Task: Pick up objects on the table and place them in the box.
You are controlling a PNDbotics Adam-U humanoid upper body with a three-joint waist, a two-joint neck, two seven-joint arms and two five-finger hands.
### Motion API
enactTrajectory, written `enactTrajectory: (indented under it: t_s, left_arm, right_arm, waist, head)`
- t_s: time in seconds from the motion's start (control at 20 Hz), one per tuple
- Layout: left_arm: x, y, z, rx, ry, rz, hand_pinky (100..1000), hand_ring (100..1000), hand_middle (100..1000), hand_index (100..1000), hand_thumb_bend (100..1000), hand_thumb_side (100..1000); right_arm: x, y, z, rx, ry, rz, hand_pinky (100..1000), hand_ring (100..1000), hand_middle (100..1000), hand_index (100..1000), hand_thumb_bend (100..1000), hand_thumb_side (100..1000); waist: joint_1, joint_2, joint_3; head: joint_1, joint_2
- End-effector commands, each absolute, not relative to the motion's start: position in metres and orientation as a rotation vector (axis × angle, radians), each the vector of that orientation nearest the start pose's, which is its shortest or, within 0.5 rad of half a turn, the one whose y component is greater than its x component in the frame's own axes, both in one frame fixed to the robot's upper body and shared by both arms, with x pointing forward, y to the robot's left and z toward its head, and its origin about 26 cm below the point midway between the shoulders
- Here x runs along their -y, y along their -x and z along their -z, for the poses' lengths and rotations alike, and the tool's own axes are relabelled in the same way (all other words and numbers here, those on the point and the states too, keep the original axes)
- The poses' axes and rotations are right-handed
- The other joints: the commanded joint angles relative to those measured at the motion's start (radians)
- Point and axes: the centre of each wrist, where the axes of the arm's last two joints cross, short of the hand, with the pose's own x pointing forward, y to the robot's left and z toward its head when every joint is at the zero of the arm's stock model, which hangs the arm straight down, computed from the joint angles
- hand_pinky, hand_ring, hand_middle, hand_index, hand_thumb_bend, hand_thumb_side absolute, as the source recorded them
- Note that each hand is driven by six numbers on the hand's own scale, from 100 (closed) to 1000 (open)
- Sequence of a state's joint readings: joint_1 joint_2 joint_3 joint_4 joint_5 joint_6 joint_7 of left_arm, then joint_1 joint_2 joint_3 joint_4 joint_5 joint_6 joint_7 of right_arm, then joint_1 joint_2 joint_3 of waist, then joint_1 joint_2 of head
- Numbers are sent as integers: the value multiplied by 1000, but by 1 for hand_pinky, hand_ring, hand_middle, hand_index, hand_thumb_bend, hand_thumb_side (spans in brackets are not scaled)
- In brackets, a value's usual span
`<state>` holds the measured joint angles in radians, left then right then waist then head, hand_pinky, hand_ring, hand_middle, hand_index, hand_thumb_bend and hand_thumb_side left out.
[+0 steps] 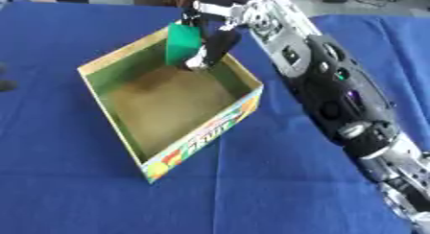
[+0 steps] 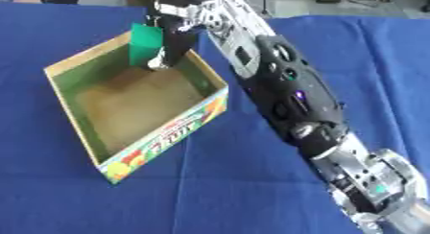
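Right arm reaching in from the lower right corner, stretched diagonally up across the blue cloth toward the far side of the cardboard box

Right hand at the end of that arm, poised over the far corner of the box, fingers curled downward and clamped on a green block

Green block upright, held against the dark fingers, its lower end dipping below the far rim of the box and its upper end standing above that rim; hanging in the grip over the inside of the box, near the far wall, above the floor rather than lying on it

Box open at the top, turned askew on the worktop with one corner pointing toward the camera; green inner walls, plain brown floor, bright printed lettering and fruit-like colours along the near outer side; brown floor bare where visible

Worktop covered by the blue cloth all around the box, creased in soft folds on the near side

Arm black with silver joints, a small purple light showing on the forearm, bulkier silver parts at the lower right corner of both views

Left hand just showing at the left edge of the left eye view

Far edge beyond the cloth cluttered with dark shapes too blurred to tell apart
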<state>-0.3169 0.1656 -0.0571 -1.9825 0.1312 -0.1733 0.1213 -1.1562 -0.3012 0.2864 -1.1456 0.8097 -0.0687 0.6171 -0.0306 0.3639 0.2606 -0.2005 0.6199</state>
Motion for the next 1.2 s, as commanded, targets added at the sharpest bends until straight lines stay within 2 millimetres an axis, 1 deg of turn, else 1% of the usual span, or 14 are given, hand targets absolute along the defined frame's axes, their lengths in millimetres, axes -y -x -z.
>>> enactTrajectory:
  t_s: [0.05,0.3,0.5,0.65,0.7,0.75,0.8,0.85,0.9,0.95,1.0,1.1,1.15,1.2]
  left_arm:
    - [-217,-301,-194,2469,160,53,667,710,737,828,100,1000]
    - [-216,-301,-195,2471,163,55,667,710,736,828,100,1000]
    - [-216,-302,-196,2476,165,54,666,709,736,828,100,1000]
    - [-215,-302,-197,2482,168,50,665,708,735,826,100,1000]
    - [-215,-302,-197,2483,170,49,665,708,735,826,100,1000]
    - [-215,-302,-197,2484,170,49,665,708,735,827,100,1000]
    - [-215,-302,-197,2484,170,48,665,708,735,827,100,1000]
    - [-215,-302,-197,2485,170,47,665,708,736,827,100,1000]
    - [-215,-302,-197,2486,171,46,665,708,735,827,100,1000]
    - [-215,-302,-197,2487,171,46,665,708,735,826,100,1000]
    - [-215,-302,-197,2486,171,46,665,708,735,827,100,1000]
    - [-215,-302,-197,2485,171,46,665,708,735,827,100,1000]
    - [-215,-302,-197,2485,171,46,665,708,736,827,100,1000]
    - [-215,-302,-196,2484,171,46,665,708,736,827,100,1000]
  right_arm:
    - [128,-456,-302,1605,784,-1761,728,607,338,437,100,425]
    - [125,-461,-287,1554,796,-1801,723,610,344,441,100,425]
    - [120,-463,-275,1523,792,-1843,723,621,361,462,100,418]
    - [116,-464,-269,1505,779,-1878,731,642,391,506,100,420]
    - [115,-464,-269,1502,774,-1891,740,666,419,543,100,436]
    - [115,-464,-269,1495,769,-1908,754,699,458,608,102,458]
    - [114,-463,-270,1488,764,-1926,758,712,474,632,147,467]
    - [114,-463,-271,1481,760,-1945,773,747,531,704,270,490]
    - [114,-462,-272,1474,755,-1961,788,770,582,752,343,510]
    - [114,-462,-273,1466,751,-1976,799,786,613,781,390,517]
    - [115,-461,-274,1457,748,-1990,815,808,669,826,497,519]
    - [116,-460,-278,1439,747,-2006,827,825,702,859,628,497]
    - [117,-460,-279,1432,749,-2008,828,826,706,863,640,493]
    - [118,-459,-281,1428,752,-2007,841,848,734,886,714,479]
  waist:
    - [4,-18,3]
    - [3,-15,4]
    - [2,-13,4]
    - [2,-13,3]
    - [1,-13,2]
    - [1,-13,2]
    - [1,-13,1]
    - [0,-14,0]
    - [0,-14,-1]
    - [0,-15,-2]
    - [0,-16,-2]
    - [1,-17,-4]
    - [1,-18,-5]
    - [2,-19,-6]
  head:
    - [-5,-17]
    - [-7,-18]
    - [-8,-15]
    - [-10,-13]
    - [-11,-12]
    - [-12,-11]
    - [-13,-11]
    - [-13,-11]
    - [-13,-12]
    - [-12,-12]
    - [-12,-11]
    - [-11,-11]
    - [-11,-11]
    - [-11,-12]
